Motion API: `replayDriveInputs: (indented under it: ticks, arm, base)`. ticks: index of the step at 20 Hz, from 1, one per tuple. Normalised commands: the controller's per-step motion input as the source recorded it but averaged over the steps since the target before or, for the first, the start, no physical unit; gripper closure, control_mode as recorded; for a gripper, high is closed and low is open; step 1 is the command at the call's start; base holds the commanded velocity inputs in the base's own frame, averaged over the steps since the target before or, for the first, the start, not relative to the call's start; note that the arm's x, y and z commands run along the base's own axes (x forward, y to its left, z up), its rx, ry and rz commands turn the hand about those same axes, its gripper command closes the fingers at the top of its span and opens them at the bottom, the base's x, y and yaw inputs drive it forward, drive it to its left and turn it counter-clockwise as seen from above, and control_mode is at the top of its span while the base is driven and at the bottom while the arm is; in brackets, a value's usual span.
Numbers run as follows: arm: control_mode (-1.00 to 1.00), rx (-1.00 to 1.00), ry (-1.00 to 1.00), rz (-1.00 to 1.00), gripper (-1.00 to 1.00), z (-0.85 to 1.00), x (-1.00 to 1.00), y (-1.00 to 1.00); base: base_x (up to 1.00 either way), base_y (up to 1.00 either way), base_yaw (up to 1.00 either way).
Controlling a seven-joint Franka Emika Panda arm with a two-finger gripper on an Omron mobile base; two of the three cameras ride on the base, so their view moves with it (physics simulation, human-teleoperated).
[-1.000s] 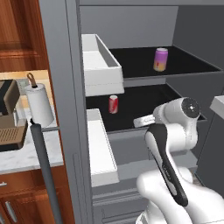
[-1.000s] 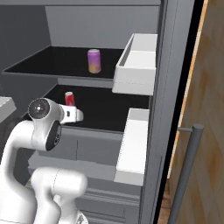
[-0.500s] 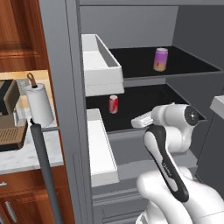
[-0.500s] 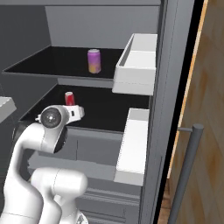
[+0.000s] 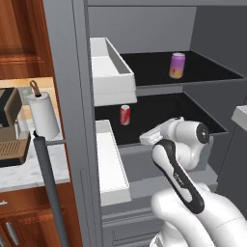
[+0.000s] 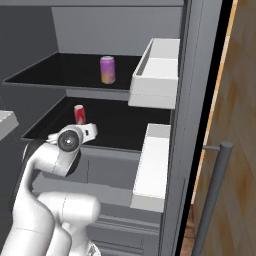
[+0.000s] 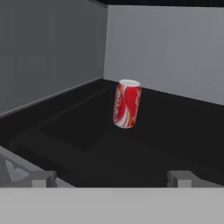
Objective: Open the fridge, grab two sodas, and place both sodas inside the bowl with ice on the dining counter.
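The fridge [image 5: 65,67] stands open, with its black shelves showing. A red and white soda [image 5: 125,115] [image 6: 79,114] stands upright on the lower shelf; in the hand view this red and white soda [image 7: 127,103] sits dead ahead, some way beyond the fingertips. The pink-purple soda [image 5: 177,65] [image 6: 107,69] stands on the upper shelf. My gripper [image 7: 113,179] is open and empty, its tips wide apart. The hand [image 5: 153,137] [image 6: 89,132] hovers at the lower shelf's front edge, pointing at the red can. The bowl and the dining counter are out of view.
White door bins [image 5: 112,72] [image 6: 157,75] hang on the open doors at both sides of the shelves. Bar handles [image 5: 48,183] [image 6: 215,195] stand near the picture edges. A paper towel roll [image 5: 43,116] and a coffee machine [image 5: 9,126] sit on the wall counter at left.
The arm's elbow has dropped and swung in toward the fridge. The hand stays at the lower shelf's front edge, a little closer to the red can. The cans have not moved.
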Motion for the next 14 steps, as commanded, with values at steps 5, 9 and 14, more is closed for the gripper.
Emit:
replayDriveInputs:
  ticks: [5,9,14]
  arm:
    - [-1.00,0.00,0.01,0.02,-1.00,-0.05,0.16,-0.01]
    - [-1.00,0.00,0.01,0.00,-1.00,0.00,0.19,0.00]
    - [-1.00,0.00,0.00,0.00,-1.00,0.00,0.18,0.00]
  base:
    - [0.00,0.00,0.00]
    - [0.00,0.00,0.00]
    - [0.00,0.00,0.00]
